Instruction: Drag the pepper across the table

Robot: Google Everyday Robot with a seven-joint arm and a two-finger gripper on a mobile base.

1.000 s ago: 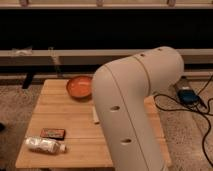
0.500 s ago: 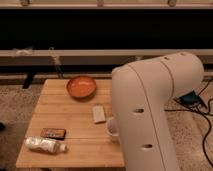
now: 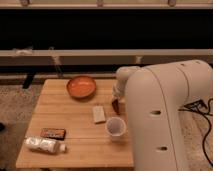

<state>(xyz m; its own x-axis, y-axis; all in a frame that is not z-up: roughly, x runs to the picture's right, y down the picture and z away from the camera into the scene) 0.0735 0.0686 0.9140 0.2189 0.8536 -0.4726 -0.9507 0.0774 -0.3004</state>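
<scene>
The light wooden table (image 3: 60, 112) stands in the middle of the view. My big white arm fills the right side, and its end reaches down over the table's right edge. My gripper (image 3: 116, 99) is there, just above a small dark red shape that looks like the pepper (image 3: 116, 106). The pepper lies right of a flat white packet and behind the white cup. I cannot tell whether the gripper touches it.
A round orange bowl (image 3: 81, 86) sits at the back of the table. A flat white packet (image 3: 99, 114) and a white cup (image 3: 115, 126) are near the middle right. A dark brown packet (image 3: 53, 133) and a lying clear bottle (image 3: 45, 145) are at the front left.
My arm has swung to the right, uncovering the table's right half, the white cup and the dark red pepper.
</scene>
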